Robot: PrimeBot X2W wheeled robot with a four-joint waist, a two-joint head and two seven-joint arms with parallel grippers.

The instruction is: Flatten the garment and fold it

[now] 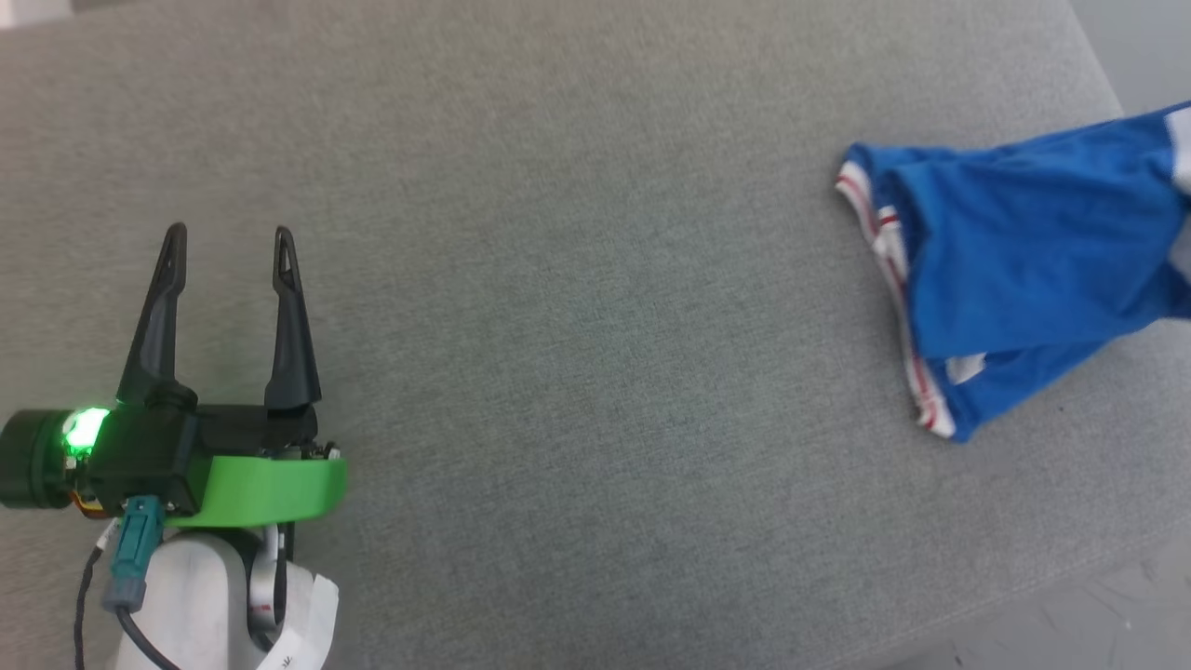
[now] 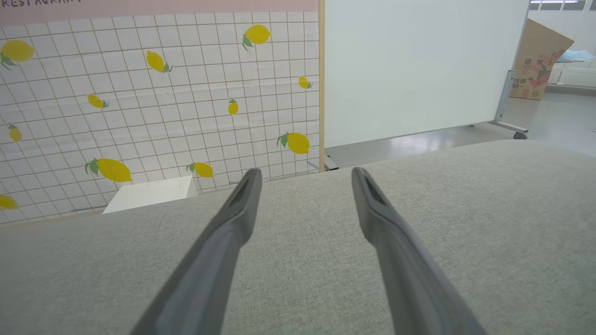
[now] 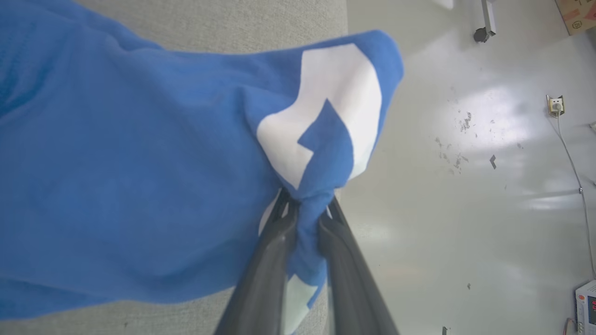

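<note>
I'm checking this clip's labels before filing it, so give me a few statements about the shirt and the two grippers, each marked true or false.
1. The left gripper stands open with nothing in it. True.
2. The right gripper is open beside the garment. False: it is shut on a bunch of the blue cloth.
3. The garment lies flat in the middle of the gray cushion. False: it is crumpled at the cushion's right side.
4. Red-and-white striped trim shows along one edge of the garment. True.
5. The left gripper touches the garment. False: bare cushion lies between them.
</note>
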